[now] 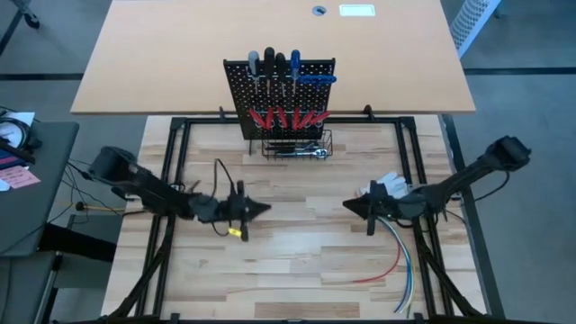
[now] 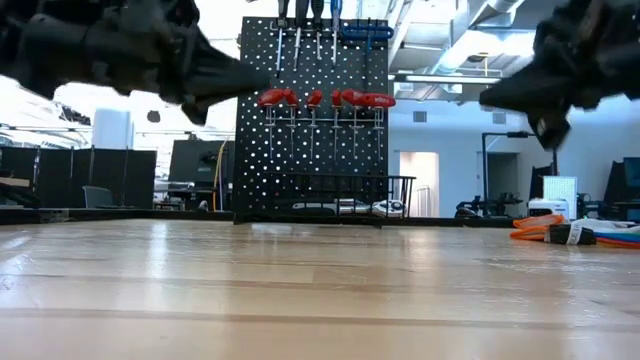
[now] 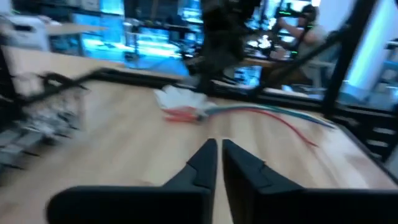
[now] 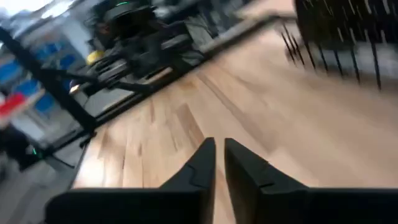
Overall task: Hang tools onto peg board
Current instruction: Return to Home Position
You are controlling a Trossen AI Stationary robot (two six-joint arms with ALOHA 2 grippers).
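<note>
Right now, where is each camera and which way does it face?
High: above the table, looking down; left gripper, right gripper.
Low: tabletop height, facing the peg board; left arm, right arm overhead.
Left wrist: on that arm, facing the cables; own shut fingers.
Right wrist: likewise, facing along the table; own shut fingers.
High and low share the peg board.

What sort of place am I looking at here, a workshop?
Probably a robotics lab or workshop: the left arm and right arm reach over a wooden table, a peg board holds tools, and monitors and bare ceiling ducts show behind.
</note>
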